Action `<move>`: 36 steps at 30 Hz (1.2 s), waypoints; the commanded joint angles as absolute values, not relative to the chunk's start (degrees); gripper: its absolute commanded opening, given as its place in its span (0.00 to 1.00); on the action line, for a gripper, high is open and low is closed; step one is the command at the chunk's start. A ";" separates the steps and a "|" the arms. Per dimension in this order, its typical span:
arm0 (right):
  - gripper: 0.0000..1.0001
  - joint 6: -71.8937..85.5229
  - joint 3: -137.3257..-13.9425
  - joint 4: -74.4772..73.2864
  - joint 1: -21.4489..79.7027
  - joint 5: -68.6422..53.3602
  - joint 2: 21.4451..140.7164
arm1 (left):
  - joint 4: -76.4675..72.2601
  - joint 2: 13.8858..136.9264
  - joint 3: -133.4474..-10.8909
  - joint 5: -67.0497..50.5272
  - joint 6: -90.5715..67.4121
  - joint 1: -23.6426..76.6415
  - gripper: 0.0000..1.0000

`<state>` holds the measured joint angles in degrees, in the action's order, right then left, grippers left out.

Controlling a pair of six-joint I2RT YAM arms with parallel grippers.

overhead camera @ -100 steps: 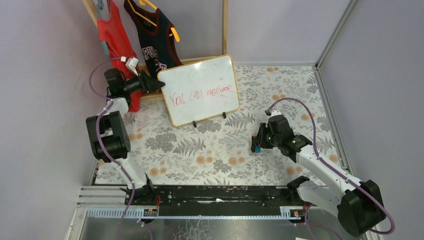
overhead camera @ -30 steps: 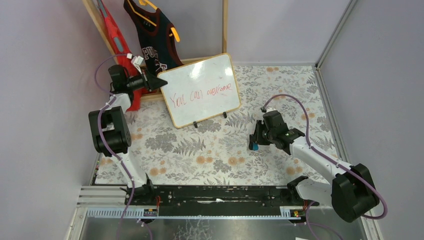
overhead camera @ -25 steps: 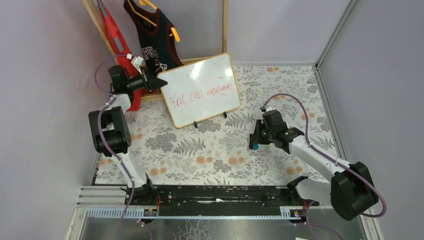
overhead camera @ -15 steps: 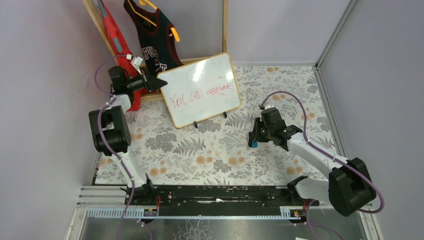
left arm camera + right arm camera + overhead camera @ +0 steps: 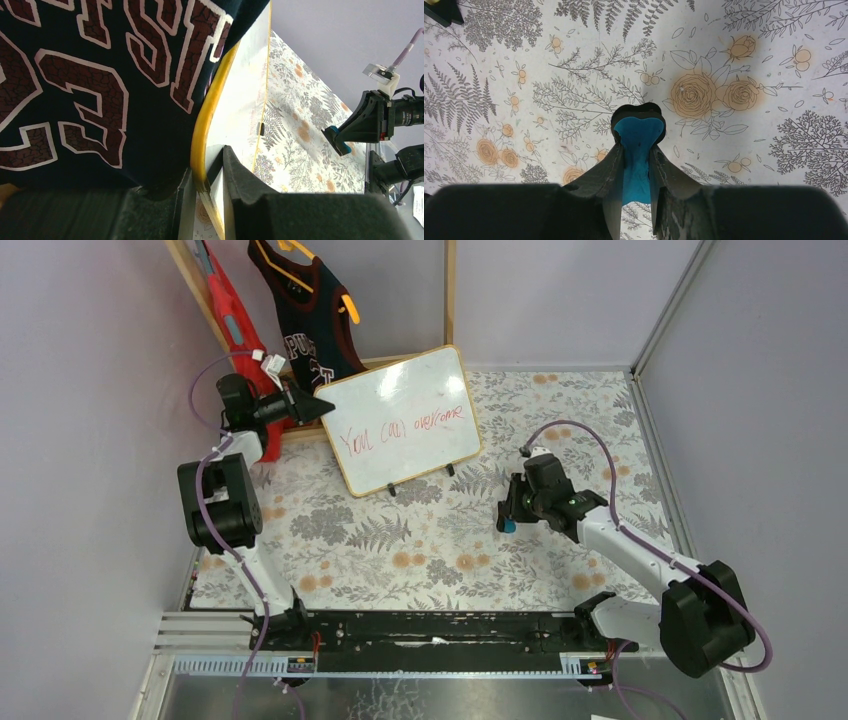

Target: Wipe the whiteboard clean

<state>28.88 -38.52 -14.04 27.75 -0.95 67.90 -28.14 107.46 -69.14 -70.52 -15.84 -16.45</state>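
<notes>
While the left gripper (image 5: 318,406) pinches the whiteboard (image 5: 405,405) rim, the distant right gripper (image 5: 507,523) pinches a blue eraser (image 5: 637,137).

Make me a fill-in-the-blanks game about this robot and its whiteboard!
1. The writing on the whiteboard is ____ in colour.
2. The right end effector is shut on a ____ eraser, held above the flowery tablecloth.
3. The left end effector is shut on the whiteboard's thin wooden ____.

Missing words: red; blue; frame.
</notes>
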 commanded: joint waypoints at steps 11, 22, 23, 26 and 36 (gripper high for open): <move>0.00 20.64 -48.89 10.20 28.81 5.00 76.59 | -17.14 108.64 -67.08 -62.06 -4.29 -15.39 0.00; 0.00 14.20 -56.70 18.06 30.28 6.73 87.35 | -15.49 107.92 -66.84 -60.94 -3.34 -14.98 0.00; 0.00 14.05 -58.39 17.14 30.36 6.86 88.48 | -15.33 107.98 -66.99 -60.82 -3.35 -14.95 0.00; 0.00 13.35 -62.57 15.09 30.32 7.59 91.49 | -14.77 108.32 -67.93 -60.53 -3.39 -14.94 0.00; 0.00 11.15 -74.04 8.57 30.35 7.28 99.87 | -12.54 108.28 -70.49 -59.86 -3.12 -14.93 0.00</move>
